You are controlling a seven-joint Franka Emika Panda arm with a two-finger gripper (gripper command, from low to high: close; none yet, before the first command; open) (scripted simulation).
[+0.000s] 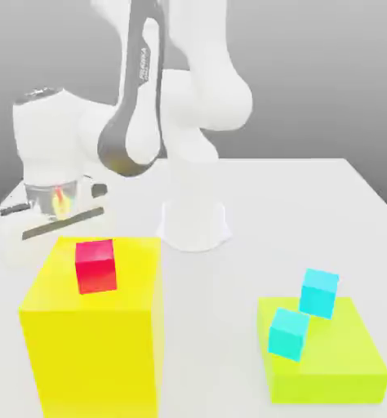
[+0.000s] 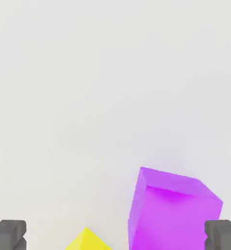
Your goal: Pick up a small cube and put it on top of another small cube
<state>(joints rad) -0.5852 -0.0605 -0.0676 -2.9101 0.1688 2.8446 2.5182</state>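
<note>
The small purple cube (image 2: 173, 210) lies on the white table in the hand view, turned at an angle to the hand. My gripper (image 2: 115, 238) is open above it, with its dark fingertips (image 2: 8, 234) far apart, and the cube sits close to one of them. In the exterior view the gripper (image 1: 56, 219) hangs low behind the big yellow block (image 1: 95, 331), at the exterior view's left. Two small cyan cubes (image 1: 318, 292) (image 1: 288, 333) rest on a flat lime-green block (image 1: 327, 359) at the exterior view's right.
A red cube (image 1: 95, 265) sits on top of the big yellow block, whose corner (image 2: 88, 240) shows near the purple cube. The robot's white base (image 1: 193, 220) stands at the middle of the white table (image 1: 311, 212).
</note>
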